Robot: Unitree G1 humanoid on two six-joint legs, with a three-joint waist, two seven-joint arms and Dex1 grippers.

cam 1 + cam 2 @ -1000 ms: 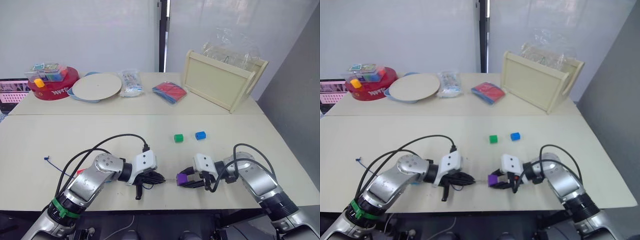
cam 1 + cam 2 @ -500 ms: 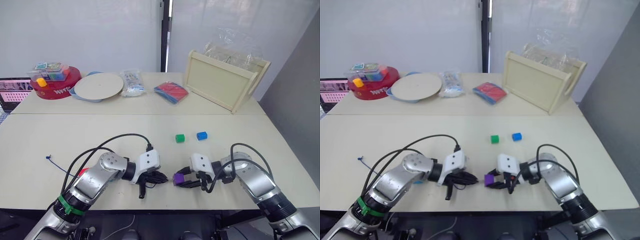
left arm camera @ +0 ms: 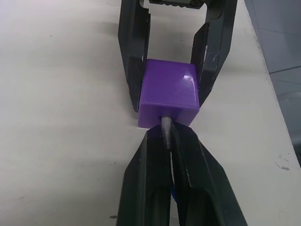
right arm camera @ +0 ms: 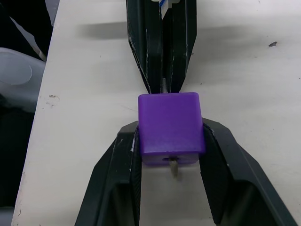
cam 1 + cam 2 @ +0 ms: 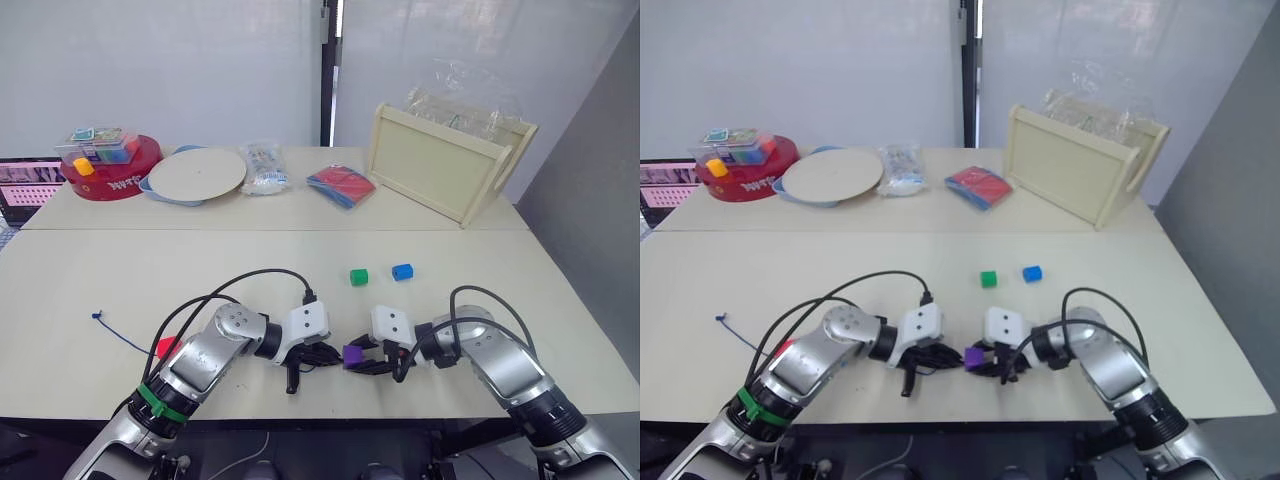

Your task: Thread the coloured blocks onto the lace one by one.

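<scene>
A purple block is clamped in my right gripper, low over the table's front edge. My left gripper is shut on the lace's pale tip, which enters the hole in the purple block. In the right wrist view the tip pokes out of the block's other side. The dark-blue lace trails off to the left and ends in a knot. A red block lies by my left arm. Green and blue blocks sit mid-table.
On the far table stand a red round tub with toys, a pale plate, a clear packet, a red-and-blue packet and a wooden tray. Black cables loop over both arms.
Both grippers have moved toward each other near the front edge. The gap between lace tip and purple block has closed, and the tip is now inside the hole.
</scene>
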